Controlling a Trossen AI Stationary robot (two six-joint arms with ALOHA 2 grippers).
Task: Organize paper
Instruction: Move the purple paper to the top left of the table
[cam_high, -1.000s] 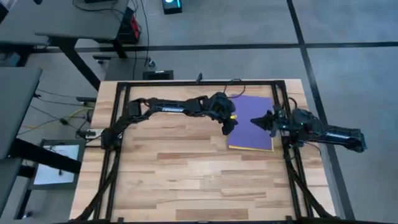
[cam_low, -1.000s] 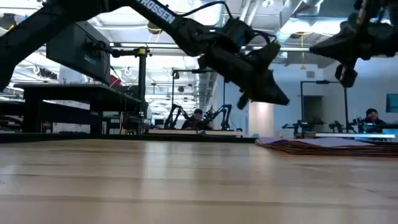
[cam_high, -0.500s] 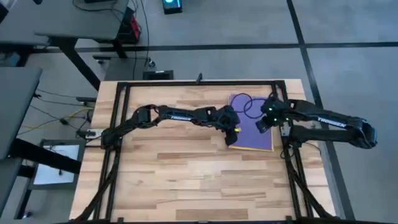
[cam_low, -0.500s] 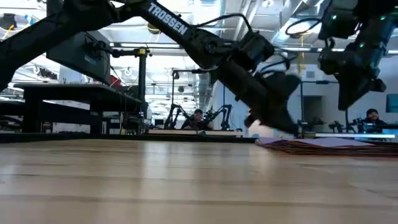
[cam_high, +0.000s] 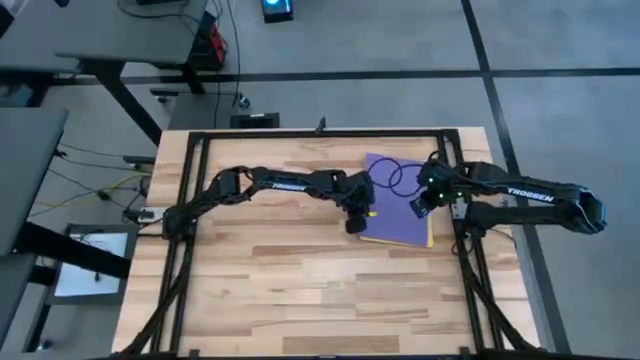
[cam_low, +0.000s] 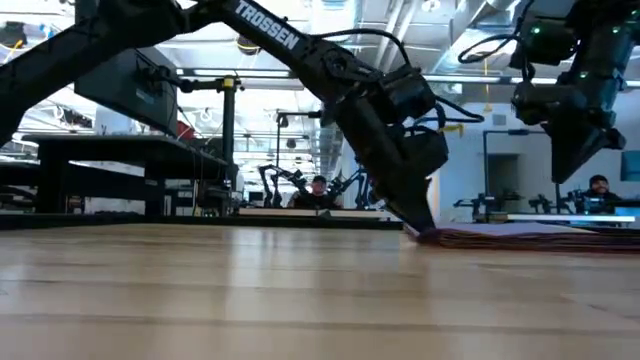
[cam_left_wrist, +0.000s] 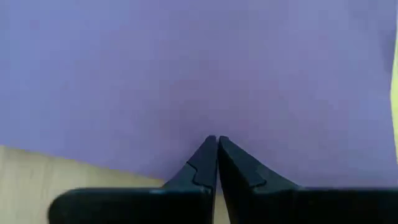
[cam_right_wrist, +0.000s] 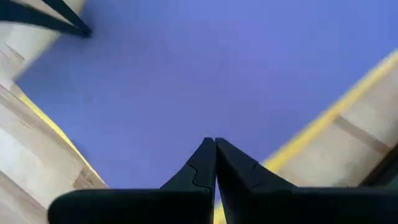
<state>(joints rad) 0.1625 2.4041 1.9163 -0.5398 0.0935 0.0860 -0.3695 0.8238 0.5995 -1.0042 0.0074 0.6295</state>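
Note:
The paper (cam_high: 398, 198) is a flat stack on the table's far right part, a purple sheet on top and a yellow edge (cam_high: 430, 225) showing along its right and near sides. In the low view the paper (cam_low: 530, 235) lies flat on the wood. My left gripper (cam_high: 357, 224) is shut, tipped down at the stack's near left corner. My right gripper (cam_high: 418, 208) is shut and hangs above the stack's right part; in the low view my right gripper (cam_low: 568, 172) is clear of it. My left gripper presses its shut fingertips (cam_left_wrist: 217, 140) down on the purple top sheet (cam_left_wrist: 186, 112) close to its left edge, near the near left corner. The fingers slant down from the table's left (cam_low: 420, 226). The paper stays flat on the table.
A black frame rail (cam_high: 452, 170) runs along the table's right side beside the stack. A black cable loop (cam_high: 392, 176) hangs over the stack's far end. Bare wood (cam_high: 300, 290) fills the near half. People sit far behind the table (cam_low: 318, 190).
My left gripper has come down and toward the near and left edges, onto the stack's near left corner. The stack has slid and turned a little, its near end shifting left. My right gripper has swung from pointing left to pointing down above the stack.

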